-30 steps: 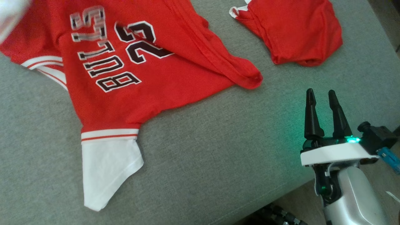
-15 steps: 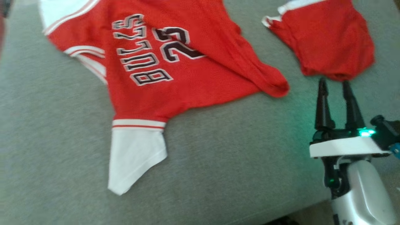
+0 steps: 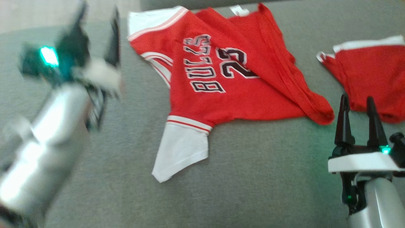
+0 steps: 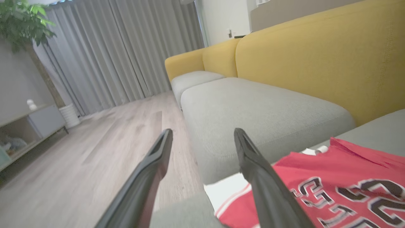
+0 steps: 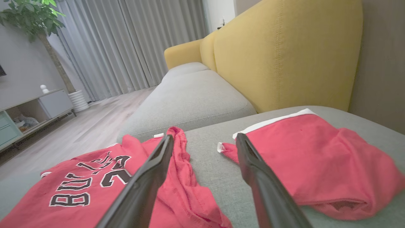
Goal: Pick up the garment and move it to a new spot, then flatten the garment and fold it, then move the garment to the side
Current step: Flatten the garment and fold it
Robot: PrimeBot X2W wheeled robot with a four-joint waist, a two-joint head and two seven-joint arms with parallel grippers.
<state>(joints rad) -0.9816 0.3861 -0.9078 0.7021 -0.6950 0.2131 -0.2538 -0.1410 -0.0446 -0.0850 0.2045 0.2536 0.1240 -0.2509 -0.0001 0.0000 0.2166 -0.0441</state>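
Garment [image 3: 221, 95] lies unmoved; left hand [image 3: 99, 9] now appears beside it.

Yellow-backed grey sofa [image 4: 269, 107], grey curtains [image 4: 120, 53]

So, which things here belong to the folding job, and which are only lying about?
For the job: red jersey numbered 23, grey seat cushion under it, left gripper and right gripper, both open.
Only lying about: plain red cloth with white edging, potted plant.
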